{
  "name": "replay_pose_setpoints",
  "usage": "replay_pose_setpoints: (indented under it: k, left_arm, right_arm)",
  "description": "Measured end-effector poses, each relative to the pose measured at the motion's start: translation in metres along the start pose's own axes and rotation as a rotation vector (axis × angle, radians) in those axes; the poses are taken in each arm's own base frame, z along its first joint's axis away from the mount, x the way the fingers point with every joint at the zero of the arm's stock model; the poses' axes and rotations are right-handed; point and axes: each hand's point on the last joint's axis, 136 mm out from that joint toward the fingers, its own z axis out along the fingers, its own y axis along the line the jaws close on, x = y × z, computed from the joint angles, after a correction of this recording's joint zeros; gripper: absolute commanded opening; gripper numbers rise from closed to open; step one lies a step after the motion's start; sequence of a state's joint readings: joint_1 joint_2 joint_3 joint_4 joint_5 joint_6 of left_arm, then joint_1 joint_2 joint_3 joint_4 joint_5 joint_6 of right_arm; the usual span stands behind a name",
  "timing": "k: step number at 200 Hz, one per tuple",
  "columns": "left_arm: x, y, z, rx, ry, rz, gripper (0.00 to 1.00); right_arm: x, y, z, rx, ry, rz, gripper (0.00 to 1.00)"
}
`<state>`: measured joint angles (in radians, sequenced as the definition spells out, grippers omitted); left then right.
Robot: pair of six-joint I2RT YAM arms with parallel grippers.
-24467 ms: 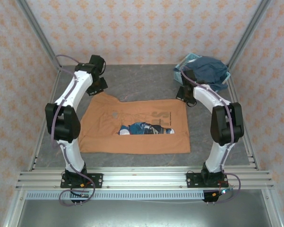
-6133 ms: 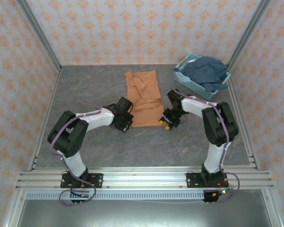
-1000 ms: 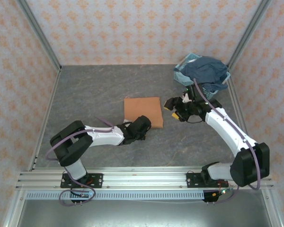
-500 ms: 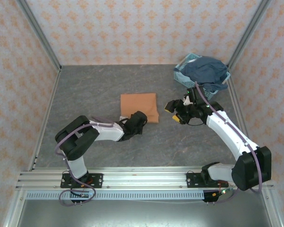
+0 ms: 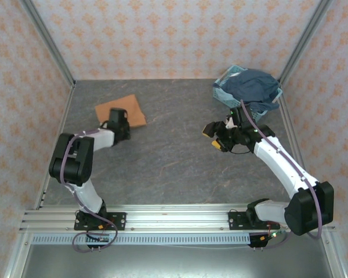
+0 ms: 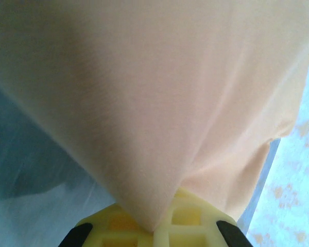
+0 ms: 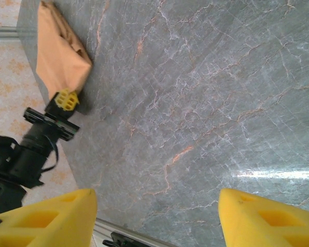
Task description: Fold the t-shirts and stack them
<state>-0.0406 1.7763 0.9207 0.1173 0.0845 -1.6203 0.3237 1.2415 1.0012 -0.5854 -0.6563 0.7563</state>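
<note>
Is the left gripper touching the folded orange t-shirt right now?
Touching. In the left wrist view, the t-shirt fabric runs down into the shut left gripper and is pinched there, with no gap.

Pretty clearly a robotics lab test cell, not anybody's home. The grey marble-look counter [image 5: 174, 174] is boxed in by bare aluminium frame posts [image 5: 45, 39] rising from its far corners. Flat panels of orange-patterned wallpaper [image 5: 180, 35] stand in for walls behind and beside it. Along the counter's near edge runs a slotted aluminium rail [image 5: 174, 217] with two white robot arms bolted on, left arm [image 5: 88, 194] and right arm [image 5: 278, 159].
</note>
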Motion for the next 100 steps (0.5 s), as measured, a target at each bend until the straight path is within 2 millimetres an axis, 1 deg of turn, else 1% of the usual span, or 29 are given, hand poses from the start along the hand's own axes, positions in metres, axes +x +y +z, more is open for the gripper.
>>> replay_pose_setpoints:
  k: [9, 23, 44, 57, 66, 73, 100]
  left_arm:
    - [-0.019, -0.009, 0.008, -0.003, -0.005, 0.017, 0.00]
    - [-0.042, -0.021, 0.023, -0.017, 0.004, 0.052, 0.00]
    - [-0.066, -0.040, 0.055, -0.064, 0.048, 0.163, 0.00]
    - [-0.077, -0.057, 0.070, -0.080, 0.076, 0.256, 0.00]
    - [-0.082, -0.065, 0.074, -0.090, 0.087, 0.313, 0.00]
    - [-0.085, -0.066, 0.075, -0.103, 0.098, 0.351, 0.00]
    - [-0.098, -0.052, 0.067, -0.182, 0.125, 0.448, 0.00]
  right_arm:
    - [0.000, 0.000, 0.000, 0.001, -0.002, 0.003, 0.64]
    - [-0.001, 0.000, 0.000, -0.001, -0.003, 0.006, 0.64]
    - [-0.001, -0.001, 0.003, 0.005, 0.000, 0.013, 0.64]
    - [-0.003, -0.002, 0.007, 0.016, 0.006, 0.019, 0.64]
    - [-0.005, -0.003, 0.010, 0.023, 0.009, 0.023, 0.64]
    - [-0.006, -0.003, 0.012, 0.027, 0.011, 0.025, 0.64]
    - [-0.011, -0.002, 0.017, 0.032, 0.015, 0.030, 0.64]
